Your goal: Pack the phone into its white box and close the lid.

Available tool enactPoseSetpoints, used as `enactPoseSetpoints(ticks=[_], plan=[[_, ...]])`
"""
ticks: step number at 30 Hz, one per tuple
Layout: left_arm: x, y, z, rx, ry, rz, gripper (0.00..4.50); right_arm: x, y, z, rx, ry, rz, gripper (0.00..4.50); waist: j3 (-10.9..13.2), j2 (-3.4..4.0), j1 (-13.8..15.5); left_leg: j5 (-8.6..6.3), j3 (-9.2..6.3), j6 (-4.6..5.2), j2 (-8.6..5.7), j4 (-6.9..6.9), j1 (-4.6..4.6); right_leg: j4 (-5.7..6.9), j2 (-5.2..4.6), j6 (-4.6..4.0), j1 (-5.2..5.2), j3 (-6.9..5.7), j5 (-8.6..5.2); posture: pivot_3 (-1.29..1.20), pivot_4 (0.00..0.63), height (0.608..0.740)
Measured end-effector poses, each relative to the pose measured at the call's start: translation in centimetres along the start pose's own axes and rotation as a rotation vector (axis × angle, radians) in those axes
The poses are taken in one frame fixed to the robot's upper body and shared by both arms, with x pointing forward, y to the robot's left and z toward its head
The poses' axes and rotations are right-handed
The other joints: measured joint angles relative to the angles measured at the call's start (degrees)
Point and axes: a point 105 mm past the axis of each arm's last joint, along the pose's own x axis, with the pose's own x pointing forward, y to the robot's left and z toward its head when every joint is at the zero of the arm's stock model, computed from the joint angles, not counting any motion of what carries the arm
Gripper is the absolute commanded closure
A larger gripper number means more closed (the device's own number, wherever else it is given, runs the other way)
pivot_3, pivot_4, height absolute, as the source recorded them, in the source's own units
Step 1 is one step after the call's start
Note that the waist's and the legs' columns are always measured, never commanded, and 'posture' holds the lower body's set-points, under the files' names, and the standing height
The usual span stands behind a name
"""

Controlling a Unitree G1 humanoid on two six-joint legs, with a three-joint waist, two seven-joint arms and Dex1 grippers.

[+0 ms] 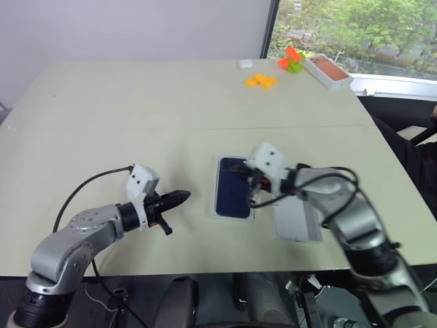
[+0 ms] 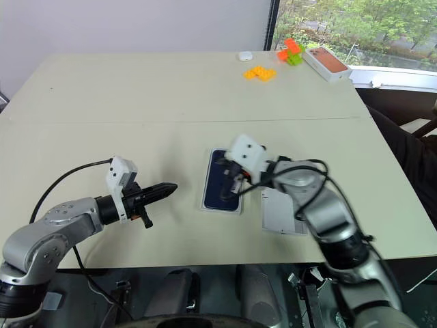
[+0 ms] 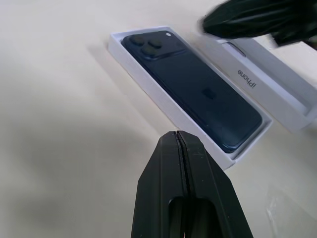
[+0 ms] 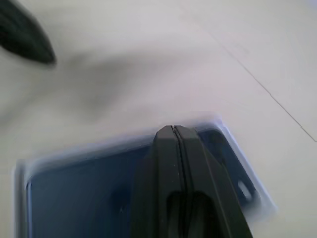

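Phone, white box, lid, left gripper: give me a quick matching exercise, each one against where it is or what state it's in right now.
Things:
1. phone
2. white box
3. lid
4. left gripper

States:
A. shut, empty, left of the box
B. lying inside the tray, back side up
C. on the table beside the tray, to its right, not yet on
D. open on the table, holding the phone

Pairs: 1-B, 2-D, 3-C, 4-A

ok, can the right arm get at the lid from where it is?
Probably yes. The lid lies flat on the table just right of the white box, directly under the right forearm, nothing stacked on it. The right gripper, jaws shut, hovers over the phone and would need to open.
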Motion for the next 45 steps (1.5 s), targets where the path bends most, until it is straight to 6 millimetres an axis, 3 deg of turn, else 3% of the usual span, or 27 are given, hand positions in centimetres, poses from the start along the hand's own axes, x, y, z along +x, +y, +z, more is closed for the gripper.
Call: enactPoseSetpoints(ticks=[5,18,21,24,28,35,45], plan=[[0.0,0.0,-0.1,0.025,0.001,0.003,4.47,-3.1,-1.2,-0.9,0.100,0.048,-0.053,4.50,0.0,0.00,-0.3,0.00,0.03,0.00,0.03,0.00,0.08,0.05,0.18,-0.09,0.00,0.02,-0.06,0.00,0.150,0.740],[0.9,-1.1,-1.5,0.064,0.051,-0.065,4.47,-4.5,-0.3,-2.9,0.332,0.272,-0.101,4.50,0.0,0.00,-0.2,-0.01,0.04,0.03,0.08,0.01,0.04,0.07,0.16,-0.10,-0.03,0.03,-0.05,0.00,0.150,0.740],[0.8,-1.1,-1.8,0.080,0.056,-0.063,4.50,-4.4,-0.1,-2.7,0.381,0.280,-0.111,3.59,0.0,-0.01,-0.2,-0.03,0.03,0.06,0.08,0.01,0.03,0.06,0.17,-0.09,-0.03,0.02,-0.06,0.00,0.150,0.740],[0.8,-1.0,-1.8,0.098,0.053,-0.062,4.50,-4.1,-0.6,-2.4,0.460,0.300,-0.167,2.13,0.0,0.00,-0.2,-0.03,0.04,0.06,0.09,0.02,0.04,0.07,0.17,-0.10,-0.03,0.03,-0.05,0.00,0.150,0.740],[0.8,-0.9,-1.5,0.160,0.043,-0.082,4.50,-4.6,-1.7,-3.2,0.511,0.365,-0.251,2.13,0.0,0.00,0.0,-0.03,0.02,0.05,0.08,0.02,0.02,0.06,0.14,-0.12,-0.03,0.00,-0.05,0.00,0.150,0.740],[1.8,-0.8,-2.2,0.253,0.077,-0.135,4.50,-3.9,-1.8,-3.5,0.592,0.372,-0.217,2.13,0.0,0.01,-0.2,-0.07,0.11,0.13,0.07,0.01,0.00,0.02,0.13,-0.09,-0.03,0.07,-0.04,0.00,0.150,0.740],[4.2,-2.6,-2.3,0.333,0.092,-0.256,4.50,-3.9,-1.7,-3.2,0.590,0.402,-0.230,2.13,0.0,0.00,-0.3,-0.08,0.10,0.15,0.08,0.01,-0.01,0.01,0.14,0.09,-0.03,0.08,0.05,0.00,0.150,0.740]])
